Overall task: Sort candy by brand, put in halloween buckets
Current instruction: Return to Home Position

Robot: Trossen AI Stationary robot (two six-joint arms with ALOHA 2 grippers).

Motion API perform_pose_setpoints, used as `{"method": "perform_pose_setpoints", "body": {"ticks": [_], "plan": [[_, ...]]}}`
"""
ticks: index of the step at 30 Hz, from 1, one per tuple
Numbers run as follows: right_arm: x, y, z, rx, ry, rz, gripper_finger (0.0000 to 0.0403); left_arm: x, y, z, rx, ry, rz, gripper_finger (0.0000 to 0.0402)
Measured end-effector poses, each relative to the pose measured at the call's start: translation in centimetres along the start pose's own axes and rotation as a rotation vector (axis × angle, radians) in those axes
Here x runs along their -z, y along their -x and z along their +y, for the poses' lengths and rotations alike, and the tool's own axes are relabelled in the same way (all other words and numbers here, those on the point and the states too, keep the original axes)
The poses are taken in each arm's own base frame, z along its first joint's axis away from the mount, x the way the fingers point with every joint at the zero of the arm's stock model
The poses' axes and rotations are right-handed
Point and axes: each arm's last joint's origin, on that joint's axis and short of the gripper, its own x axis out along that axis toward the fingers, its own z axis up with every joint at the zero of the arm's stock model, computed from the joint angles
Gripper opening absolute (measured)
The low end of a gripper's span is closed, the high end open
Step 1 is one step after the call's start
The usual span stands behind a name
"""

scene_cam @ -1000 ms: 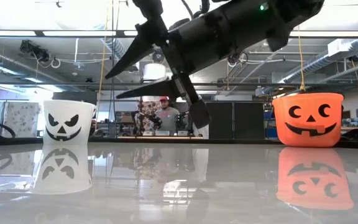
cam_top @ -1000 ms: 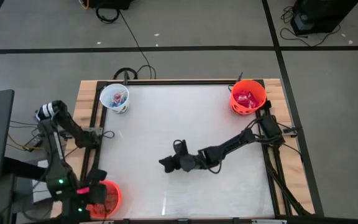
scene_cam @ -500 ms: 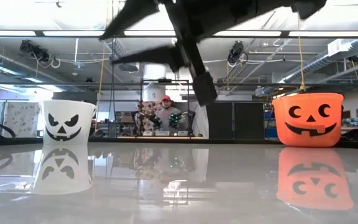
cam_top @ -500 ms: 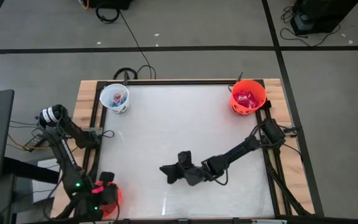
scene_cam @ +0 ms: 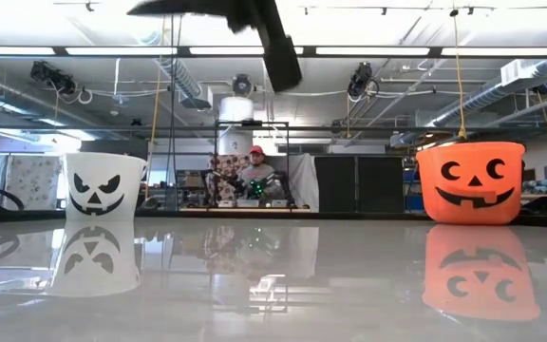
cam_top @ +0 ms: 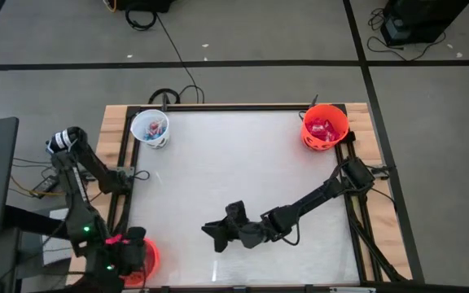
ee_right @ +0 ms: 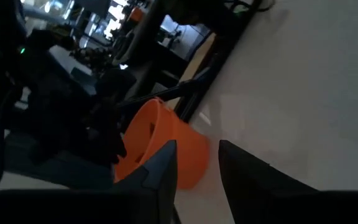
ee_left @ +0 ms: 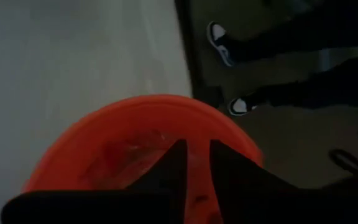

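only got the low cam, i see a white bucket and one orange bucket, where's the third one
Observer: The third bucket, also orange, stands at the near left corner of the table, right under the left pincer.
Operator: whose finger is that at the top of my picture
Observer: It belongs to the right pincer, which is open and held above the table's near middle.
Operator: anything in the two i can see
Observer: Yes, the white bucket holds blue-wrapped candy and the far orange bucket holds red packets.
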Motion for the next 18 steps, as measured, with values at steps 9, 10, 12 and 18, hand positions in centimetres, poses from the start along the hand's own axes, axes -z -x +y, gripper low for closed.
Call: {"method": "perform_pose_setpoints", "body": {"ticks": [9, 10, 12, 18], "plan": [[-1.5, 0.3, 3.6, 0.048, 0.191, 0.052, 0.007, -0.4, 2.4, 0.5, -0.016, 0.015, -0.08, 0.0074], [-1.7, 0.6, 4.0, 0.054, 0.223, 0.063, 0.0055, -0.6, 2.9, 0.7, -0.035, 0.032, -0.1, 0.0071], [-2.4, 1.2, 5.3, 0.036, 0.303, 0.09, 0.002, -1.1, 3.8, 1.1, -0.051, 0.038, -0.145, 0.0058], [-6.2, 5.4, 9.2, -0.028, 0.536, 0.103, 0.0008, -3.7, 6.4, 2.7, -0.044, -0.013, -0.345, 0.0007]]}}
